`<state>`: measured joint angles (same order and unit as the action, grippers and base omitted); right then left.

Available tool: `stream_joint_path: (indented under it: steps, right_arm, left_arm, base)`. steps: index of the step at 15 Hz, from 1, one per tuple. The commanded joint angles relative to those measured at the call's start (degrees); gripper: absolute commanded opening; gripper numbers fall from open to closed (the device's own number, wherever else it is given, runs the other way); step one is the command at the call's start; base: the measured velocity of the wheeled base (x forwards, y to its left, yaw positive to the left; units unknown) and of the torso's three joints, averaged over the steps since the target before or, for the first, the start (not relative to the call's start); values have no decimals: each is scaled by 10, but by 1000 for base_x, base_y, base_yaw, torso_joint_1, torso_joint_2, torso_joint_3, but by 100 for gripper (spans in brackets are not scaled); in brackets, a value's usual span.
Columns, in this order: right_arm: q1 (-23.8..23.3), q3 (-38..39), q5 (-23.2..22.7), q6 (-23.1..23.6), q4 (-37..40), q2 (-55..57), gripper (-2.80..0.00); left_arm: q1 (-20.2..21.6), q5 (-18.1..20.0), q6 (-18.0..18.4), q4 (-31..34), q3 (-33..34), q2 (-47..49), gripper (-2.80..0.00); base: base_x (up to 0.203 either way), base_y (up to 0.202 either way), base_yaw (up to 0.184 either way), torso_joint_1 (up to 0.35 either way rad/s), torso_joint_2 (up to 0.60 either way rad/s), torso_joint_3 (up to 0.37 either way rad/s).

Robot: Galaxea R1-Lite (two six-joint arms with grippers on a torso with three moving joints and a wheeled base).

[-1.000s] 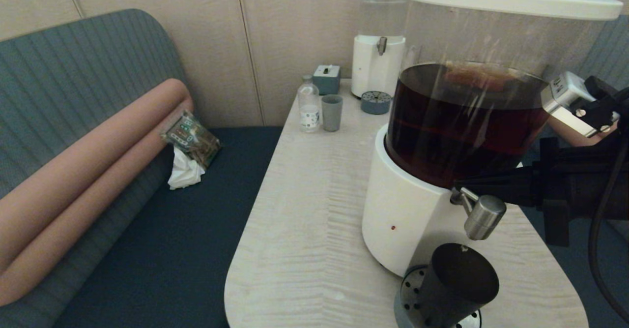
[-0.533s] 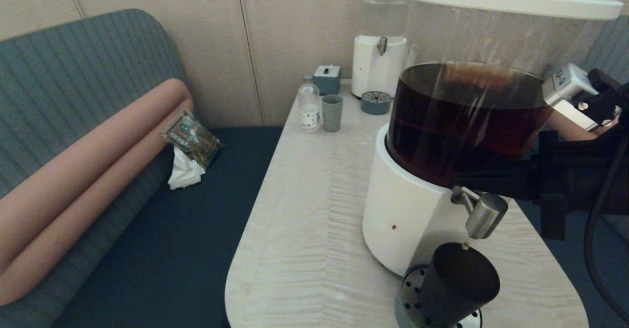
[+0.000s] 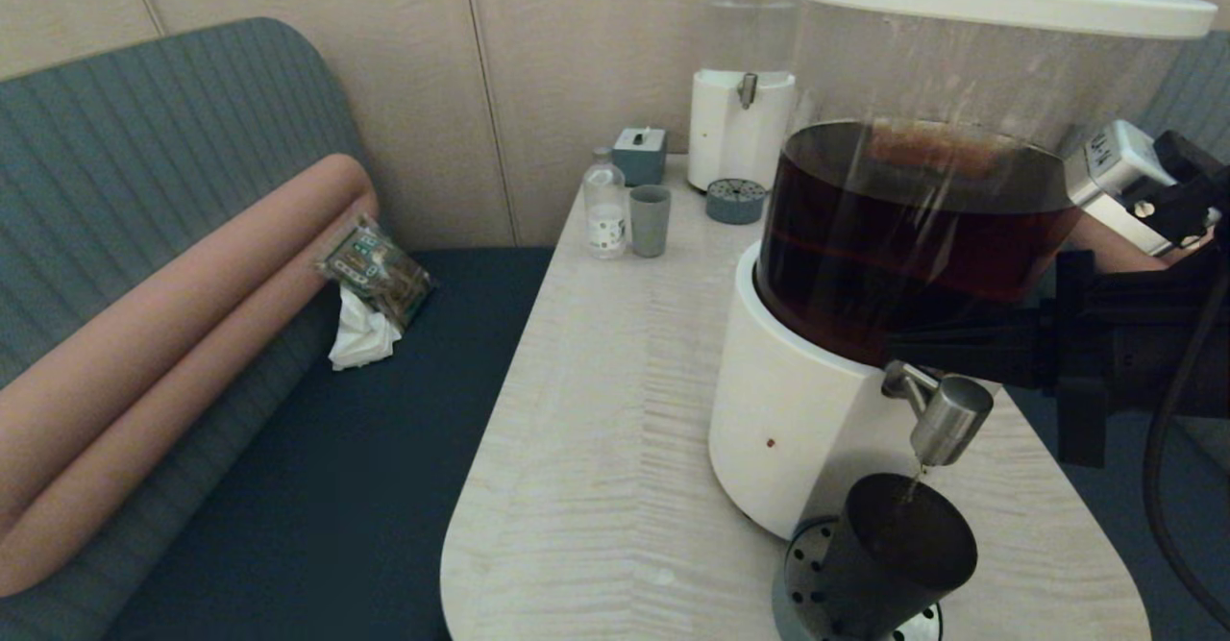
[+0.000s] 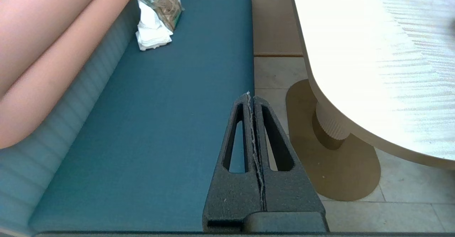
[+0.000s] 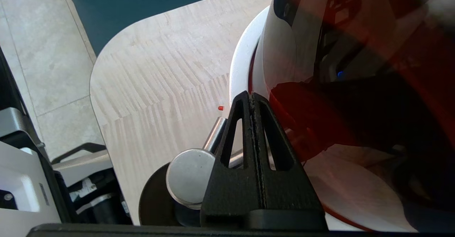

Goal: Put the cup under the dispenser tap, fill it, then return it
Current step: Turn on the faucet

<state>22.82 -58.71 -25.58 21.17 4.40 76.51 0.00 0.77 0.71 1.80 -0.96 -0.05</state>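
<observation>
Cup (image 3: 889,564): standing tilted-looking from above on the perforated round drip tray (image 3: 800,564) at the near edge of the table (image 3: 596,410), directly under the dispenser tap; a thin dark thread of liquid is falling into its mouth.
Dispenser tap (image 3: 947,418): sticking out of the white base of the big dispenser (image 3: 922,228) just above the cup; seen from the right wrist as a round steel cap (image 5: 188,176).
Right gripper (image 5: 253,98): reaching in from the table's right edge, lying level just above the tap's stem, against the tank; fingers pressed together, holding nothing.
Big dispenser: sitting near the table's near right corner, its clear tank roughly half full of dark brown liquid.
Left gripper (image 4: 250,96): hanging off the table's left edge over the blue bench seat (image 4: 160,123); fingers together, empty.
Grey-green tumbler (image 3: 650,221): standing beside a small clear bottle (image 3: 604,204) near the far left edge.
Small dispenser (image 3: 742,74): sitting at the far edge against the wall, holding clear liquid.
</observation>
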Motion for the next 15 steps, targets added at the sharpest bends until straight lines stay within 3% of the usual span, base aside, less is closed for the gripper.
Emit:
stream_joint_path:
  steps: [1, 15]
  right_arm:
    - [0, 1, -1, 3, 1, 0, -280]
    - [6, 1, -4, 2, -2, 2, -280]
  left_arm:
    - [0, 0, 0, 0, 0, 0, -280]
    - [0, 0, 0, 0, 0, 0, -280]
  base:
    - [0, 0, 0, 0, 0, 0]
    - [0, 0, 0, 0, 0, 0]
